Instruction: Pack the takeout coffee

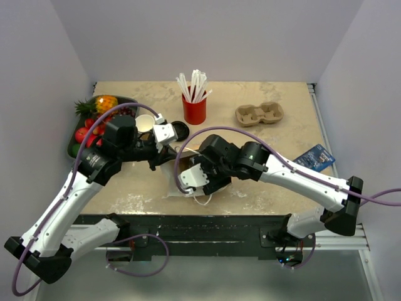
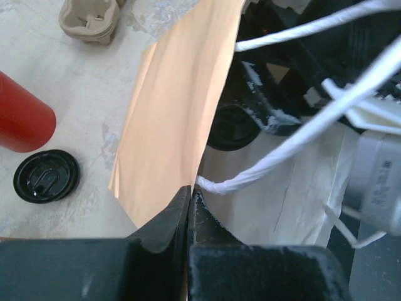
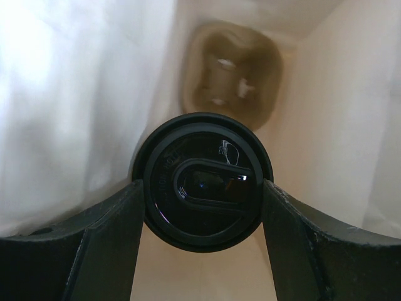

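The takeout coffee (image 3: pixel 202 182) shows from above as a round black lid inside the paper bag (image 3: pixel 326 113). My right gripper (image 3: pixel 203 191) is shut on it, one finger pressed against each side of the lid. Below it, at the bag's bottom, lies a tan pulp cup carrier (image 3: pixel 230 72). In the top view the right gripper (image 1: pixel 189 179) reaches into the bag (image 1: pixel 172 188) near the table's front. My left gripper (image 2: pixel 190 191) is shut on the bag's upper edge (image 2: pixel 169 119), holding the mouth open; a white cord handle (image 2: pixel 250 179) hangs beside it.
A red cup with straws (image 1: pixel 195 110) stands at the back centre. Another pulp carrier (image 1: pixel 259 113) lies at back right. A loose black lid (image 1: pixel 180 130) and a lidless tan cup (image 1: pixel 145 123) sit left of centre, beside a fruit tray (image 1: pixel 78 147). A blue packet (image 1: pixel 315 157) lies at right.
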